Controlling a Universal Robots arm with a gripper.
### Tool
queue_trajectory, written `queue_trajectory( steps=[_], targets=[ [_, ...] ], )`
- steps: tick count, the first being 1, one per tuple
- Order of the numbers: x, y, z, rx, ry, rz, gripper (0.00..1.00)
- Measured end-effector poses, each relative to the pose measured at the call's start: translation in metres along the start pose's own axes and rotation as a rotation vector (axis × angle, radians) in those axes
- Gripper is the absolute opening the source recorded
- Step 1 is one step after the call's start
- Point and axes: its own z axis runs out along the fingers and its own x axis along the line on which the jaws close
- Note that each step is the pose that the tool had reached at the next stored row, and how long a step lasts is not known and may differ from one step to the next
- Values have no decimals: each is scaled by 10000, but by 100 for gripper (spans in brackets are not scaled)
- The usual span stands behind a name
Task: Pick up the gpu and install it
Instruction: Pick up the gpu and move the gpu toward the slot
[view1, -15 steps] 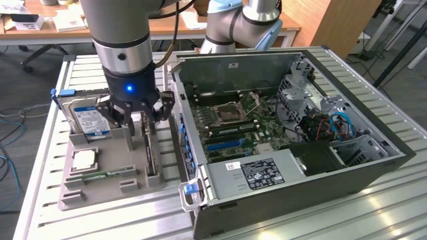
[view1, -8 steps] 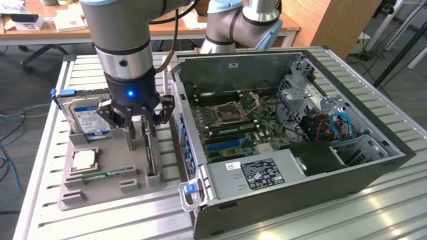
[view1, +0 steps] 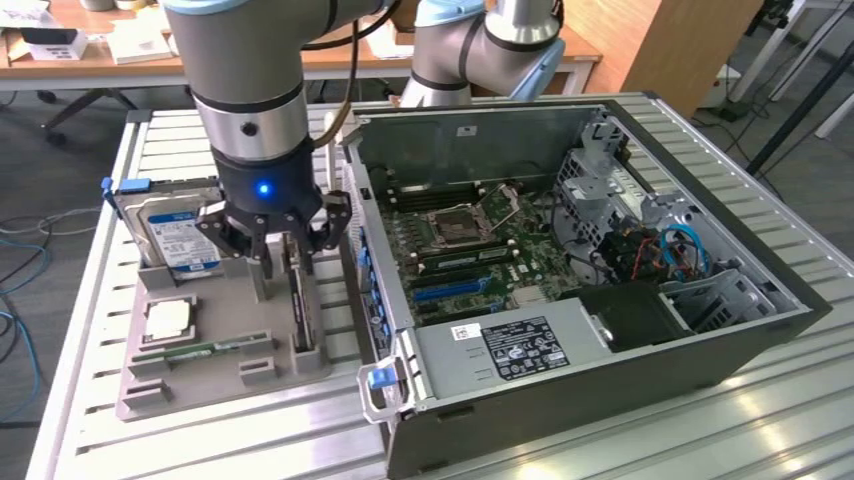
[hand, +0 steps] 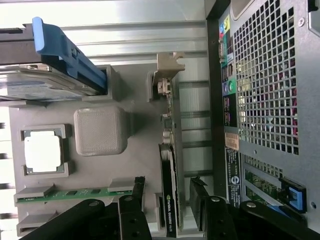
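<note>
Between the spread fingers of the claw (hand: 167, 185), the gpu (hand: 169, 210) stands on its long edge in a narrow slot of the grey tray (hand: 135, 150), a pose that leaves both flat faces bare for a pinch. The claw straddles the card, one finger on each side, apparently not touching it. Nearby in the same tray lie a processor (hand: 42, 150) and a memory stick (hand: 75, 192), each in its own recess, probably so nothing slides. Farther along, a hard drive (hand: 45, 85) stands upright in its cradle. Past the tray, on the slatted surface (hand: 125, 40), the computer case (hand: 265, 75) lies on its side, open, its board facing up to receive parts.
</note>
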Motion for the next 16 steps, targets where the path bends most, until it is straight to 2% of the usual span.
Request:
queue_trajectory(
  steps=[7, 11, 16],
  targets=[
    [-1, -10, 108, 4, 44, -48, 49],
    [-3, -17, 114, 5, 51, -58, 49],
    [-6, -75, 117, 5, 53, -54, 49]
  ],
)
